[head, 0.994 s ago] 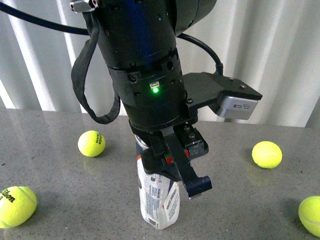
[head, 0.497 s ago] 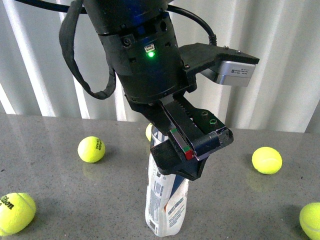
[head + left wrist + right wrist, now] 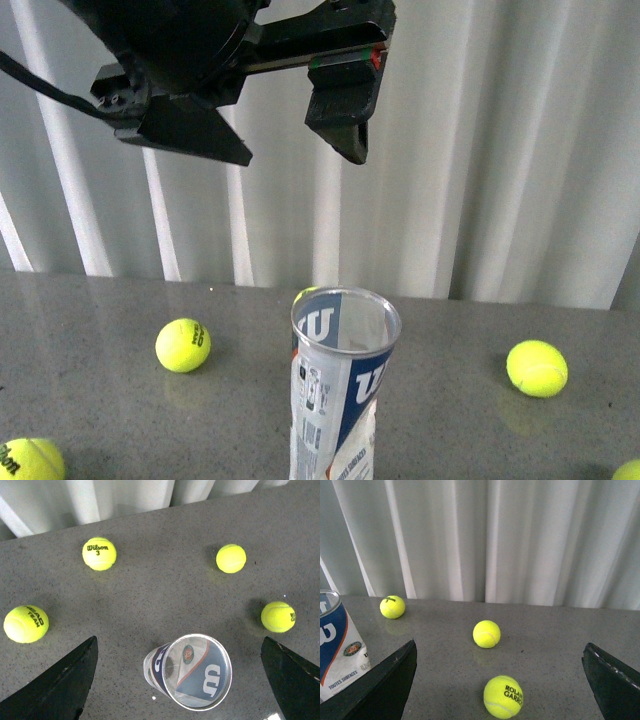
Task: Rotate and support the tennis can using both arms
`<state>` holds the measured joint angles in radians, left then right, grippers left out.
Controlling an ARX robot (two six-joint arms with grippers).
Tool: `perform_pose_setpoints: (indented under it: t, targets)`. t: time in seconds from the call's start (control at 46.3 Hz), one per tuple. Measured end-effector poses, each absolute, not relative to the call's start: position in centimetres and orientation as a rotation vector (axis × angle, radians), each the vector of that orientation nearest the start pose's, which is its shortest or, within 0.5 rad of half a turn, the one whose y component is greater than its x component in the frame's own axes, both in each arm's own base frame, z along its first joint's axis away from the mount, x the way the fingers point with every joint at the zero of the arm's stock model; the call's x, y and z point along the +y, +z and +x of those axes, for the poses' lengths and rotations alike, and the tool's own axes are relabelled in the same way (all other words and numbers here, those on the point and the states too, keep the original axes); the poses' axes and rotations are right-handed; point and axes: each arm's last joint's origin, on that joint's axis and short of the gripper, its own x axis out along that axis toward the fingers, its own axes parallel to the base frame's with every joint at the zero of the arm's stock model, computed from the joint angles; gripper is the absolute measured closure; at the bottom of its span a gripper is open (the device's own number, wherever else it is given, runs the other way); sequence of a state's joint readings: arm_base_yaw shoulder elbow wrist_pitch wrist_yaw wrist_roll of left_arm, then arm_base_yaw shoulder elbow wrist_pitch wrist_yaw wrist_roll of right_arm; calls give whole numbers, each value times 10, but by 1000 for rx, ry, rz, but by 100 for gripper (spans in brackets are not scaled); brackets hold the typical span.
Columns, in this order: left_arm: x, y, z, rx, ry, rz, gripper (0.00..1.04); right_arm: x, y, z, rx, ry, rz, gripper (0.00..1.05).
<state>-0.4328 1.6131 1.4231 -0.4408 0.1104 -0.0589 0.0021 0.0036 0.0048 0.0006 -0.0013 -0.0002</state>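
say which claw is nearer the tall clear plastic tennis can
Probably left, narrowly. The left claw hangs open straight above the clear plastic tennis can; the right claw sits low, off to its side.

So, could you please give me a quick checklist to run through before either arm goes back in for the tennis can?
1. Tennis can upright on the table: ok.
2. Can's top open and unobstructed: ok.
3. Left gripper open, can between its fingers from above: ok.
4. Right gripper open, holding nothing: ok.
5. Right gripper lined up on the can: not ok; the can sits off to one side in its view.
6. Nearest tennis ball apart from the can: ok.
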Motion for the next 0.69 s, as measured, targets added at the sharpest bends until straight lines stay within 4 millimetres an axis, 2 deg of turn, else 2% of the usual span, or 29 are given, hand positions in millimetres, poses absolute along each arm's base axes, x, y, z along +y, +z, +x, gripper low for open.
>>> perform_pose_setpoints:
  t: [0.108, 0.151, 0.216, 0.367, 0.432, 0.562, 0.583, 0.691]
  targets:
    - [-155, 319, 326, 634, -453, 5, 8, 0, 165, 98, -2, 4, 0, 7]
    - [-150, 309, 325, 400, -260, 49, 19, 0, 165, 98, -2, 4, 0, 7]
    - [-134, 295, 311, 188, -93, 35, 31, 0, 165, 98, -2, 3, 0, 7]
    - [-91, 275, 273, -19, -19, -26, 56, 0, 165, 98, -2, 1, 0, 7]
    - [-70, 257, 253, -25, 3, -23, 72, 0, 165, 98, -2, 5, 0, 7]
    - [-50, 226, 227, 14, -9, -8, 99, 0, 165, 98, -2, 3, 0, 7]
    - [-48, 224, 224, 15, -14, -9, 102, 0, 165, 98, -2, 3, 0, 7]
    - [-39, 215, 209, 7, -18, -6, 101, 0, 165, 98, -2, 3, 0, 7]
